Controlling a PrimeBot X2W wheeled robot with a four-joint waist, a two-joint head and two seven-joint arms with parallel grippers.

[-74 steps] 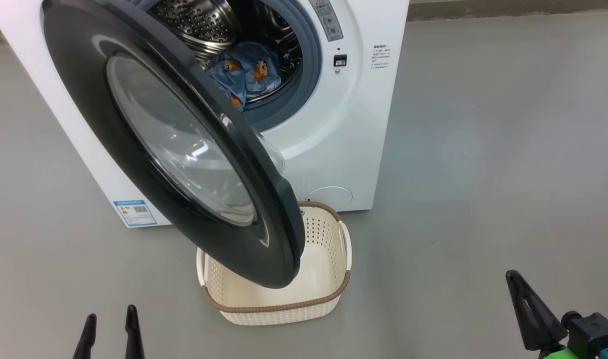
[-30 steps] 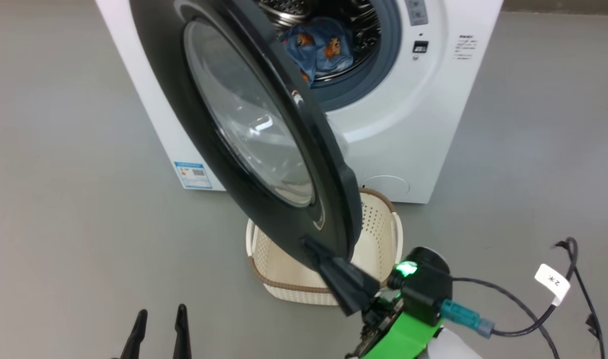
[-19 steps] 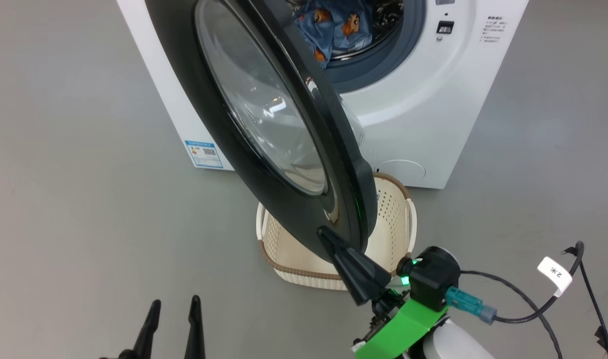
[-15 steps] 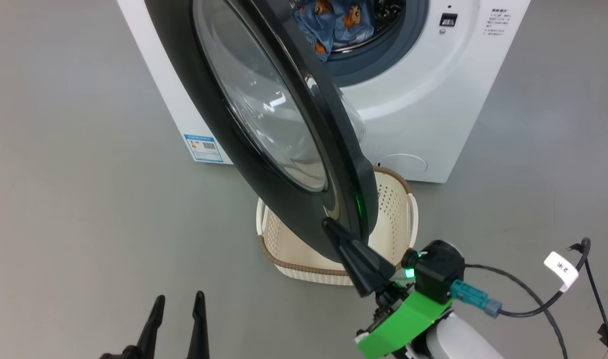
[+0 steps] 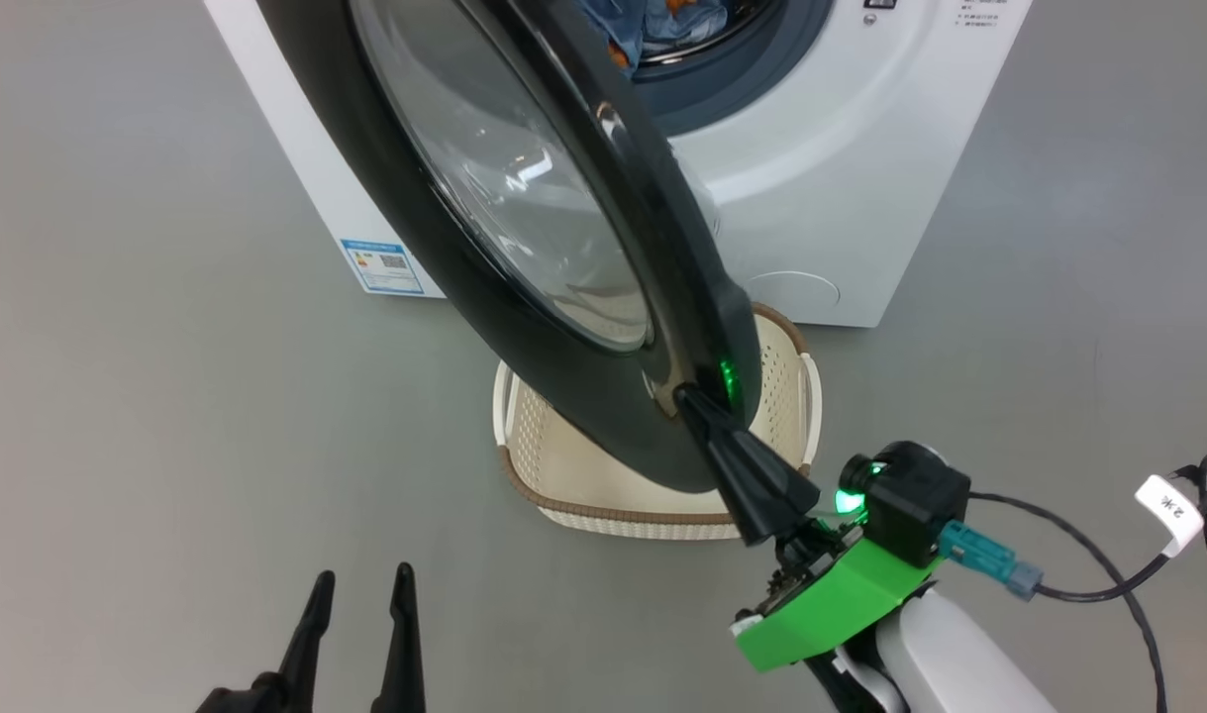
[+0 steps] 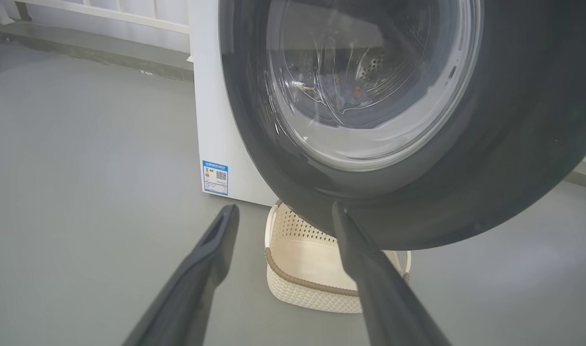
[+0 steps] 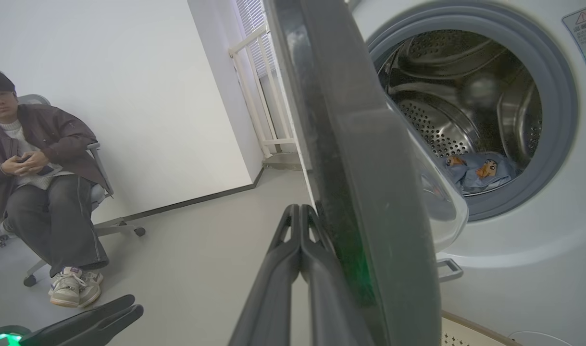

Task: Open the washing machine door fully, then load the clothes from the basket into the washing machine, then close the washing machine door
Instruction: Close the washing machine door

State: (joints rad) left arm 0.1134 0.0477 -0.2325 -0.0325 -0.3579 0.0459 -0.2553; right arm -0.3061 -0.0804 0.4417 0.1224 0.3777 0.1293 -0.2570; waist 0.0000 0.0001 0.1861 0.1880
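The washing machine door (image 5: 395, 218) stands half open, its black rim and glass bowl hanging over the basket (image 5: 603, 517). My right gripper (image 5: 687, 401) is shut, and its tips touch the door's outer face close to the lower free edge. From the right wrist, the shut right gripper (image 7: 300, 209) lies along the door (image 7: 360, 144). The clothes (image 7: 480, 170), blue with orange prints, lie in the steel drum of the washing machine (image 5: 841, 168). My left gripper (image 5: 363, 574) is open and holds nothing, low on the left. In its own view the left gripper (image 6: 283, 209) points at the door (image 6: 490, 168) and basket (image 6: 302, 281).
A person (image 7: 38, 182) sits on a wheeled chair by the white wall, left of the machine. A black cable with a white tag (image 5: 1172, 500) trails from my right wrist. A blue label (image 5: 380, 265) marks the machine's side. Grey floor surrounds the machine.
The head camera has shifted. My shut right gripper came in from the lower right to the door's outer face and has kept its tips on it. The left gripper stays open.
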